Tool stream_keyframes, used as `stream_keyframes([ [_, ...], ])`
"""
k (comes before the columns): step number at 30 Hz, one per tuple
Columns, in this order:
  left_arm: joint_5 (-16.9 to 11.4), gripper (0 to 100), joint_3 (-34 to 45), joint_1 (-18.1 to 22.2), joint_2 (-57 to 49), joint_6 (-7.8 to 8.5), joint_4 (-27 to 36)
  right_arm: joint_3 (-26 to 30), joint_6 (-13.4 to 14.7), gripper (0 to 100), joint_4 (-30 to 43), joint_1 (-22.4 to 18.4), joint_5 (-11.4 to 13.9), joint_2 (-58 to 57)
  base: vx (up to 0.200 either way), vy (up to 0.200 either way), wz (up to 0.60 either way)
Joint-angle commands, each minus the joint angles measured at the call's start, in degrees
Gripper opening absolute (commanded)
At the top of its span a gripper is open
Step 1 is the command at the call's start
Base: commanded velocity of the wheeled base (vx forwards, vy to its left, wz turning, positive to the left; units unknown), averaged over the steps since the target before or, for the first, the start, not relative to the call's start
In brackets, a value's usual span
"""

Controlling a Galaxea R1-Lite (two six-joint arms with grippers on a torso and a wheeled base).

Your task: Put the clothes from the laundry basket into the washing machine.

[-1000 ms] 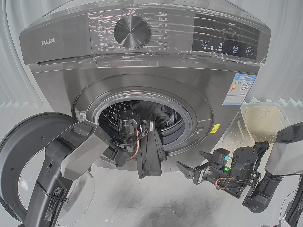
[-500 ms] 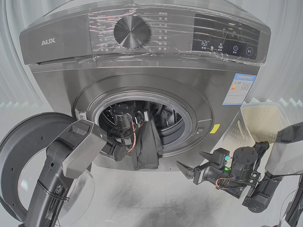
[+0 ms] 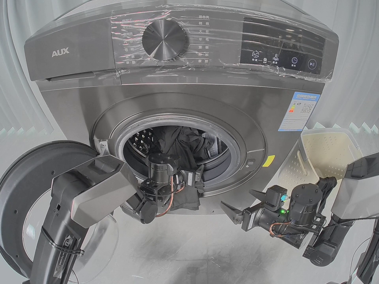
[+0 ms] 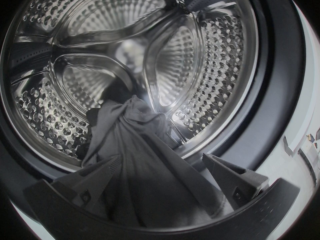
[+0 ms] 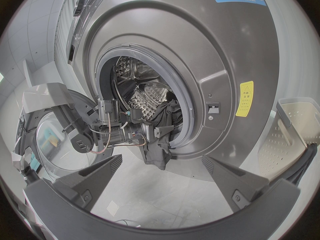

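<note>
Watching the drum mouth [image 3: 232, 154] of the washing machine [image 3: 221, 99] is where you are needing your attention: the dark garment [image 3: 179, 142] is lying partly inside that mouth while its tail is hanging out over the lower lip. The left gripper [image 4: 160, 156] is sitting just outside the mouth, its jaws standing apart with cloth running between them, gripping nothing. I am judging that the hanging tail is risking dragging the rest out onto the floor [image 3: 177, 249], or catching on a finger if you are pulling back. The right gripper [image 3: 237, 201] is hanging below and right of the mouth, jaws apart, near the laundry basket [image 3: 331, 146].
</note>
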Motion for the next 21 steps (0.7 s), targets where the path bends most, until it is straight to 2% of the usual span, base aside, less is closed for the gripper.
stream_keyframes([
  [1,0.0,100,0.1,-0.3,0.5,0.22,0.1,0.0,0.0,100,0.0,0.0,0.1,0.2,0.0,0.0,0.0],
  [8,0.0,100,-0.4,0.2,2.7,0.4,0.1,-0.1,0.0,100,0.0,0.0,0.1,0.3,0.0,0.0,0.0],
  [9,-0.1,0,-0.3,0.2,2.8,0.4,0.1,0.0,0.0,100,0.0,0.0,0.1,0.3,0.0,0.0,0.0],
  [17,-0.1,0,-0.5,-0.3,3.3,0.31,-0.4,-0.1,0.0,100,-0.1,0.0,0.1,0.3,0.0,0.0,0.0],
  [21,0.8,0,-5.5,-0.2,3.5,-0.48,-0.6,-0.1,0.1,100,0.0,0.0,0.1,0.2,0.0,0.0,0.0],
])
